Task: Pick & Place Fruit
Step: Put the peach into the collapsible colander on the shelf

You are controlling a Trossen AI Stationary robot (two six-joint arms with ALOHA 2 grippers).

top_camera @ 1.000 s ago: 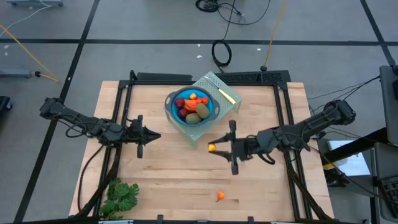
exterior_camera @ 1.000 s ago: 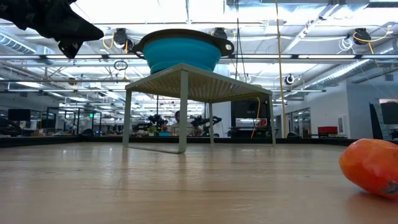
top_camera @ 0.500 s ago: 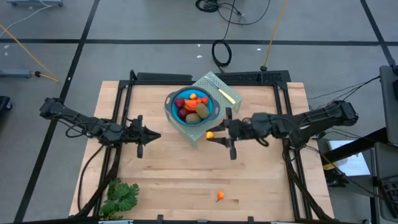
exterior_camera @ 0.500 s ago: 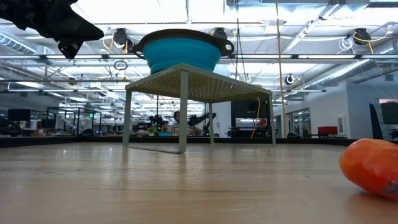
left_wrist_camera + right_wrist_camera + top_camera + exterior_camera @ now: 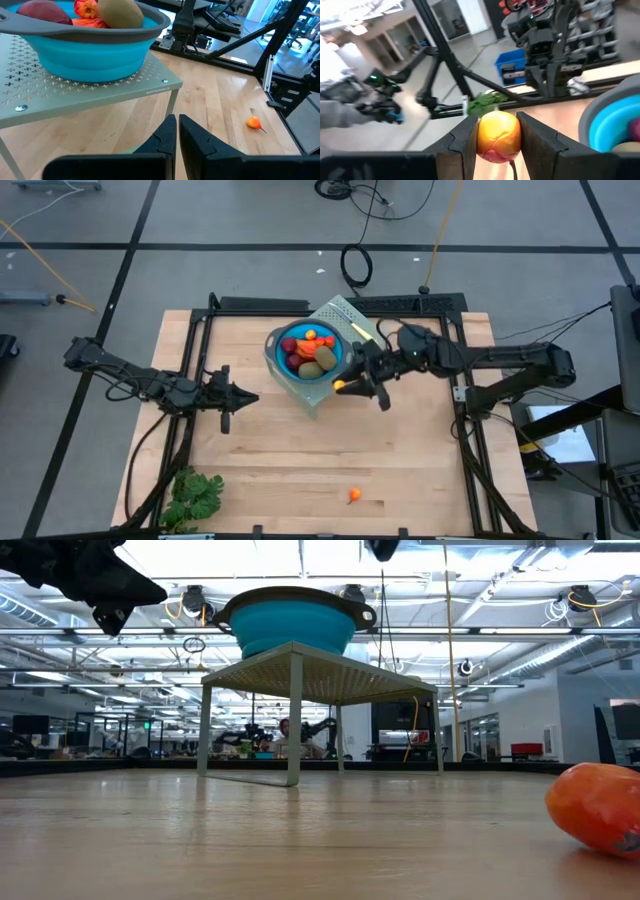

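The table [image 5: 300,470] carries a perforated stand [image 5: 345,320] near the middle of its far edge, and on the stand sits the blue bowl [image 5: 275,360], already well filled: two dark-red balls [image 5: 289,346], olive-brown ovals [image 5: 325,358], a red-orange piece and a few tiny orange ones are piled inside.

The right gripper [image 5: 345,385] hangs at the bowl's right rim, its fingers pinching a small yellow-orange fruit [image 5: 498,134], which is off the table and not yet over the bowl's opening. The left gripper [image 5: 250,398] waits left of the stand above the table, its fingers pressed together on nothing.

By my reading the job is nearly finished: the held piece needs lifting over the rim and letting go, and one last tiny orange fruit [image 5: 354,495] lies alone near the middle of the near edge. A leafy bunch [image 5: 195,495] sits at the near-left corner.

Room is good. The middle and near half of the table are mostly bare, so the path to the last piece looks open. The tight spot is the bowl's raised rim and the stand's corner just beside the right gripper.
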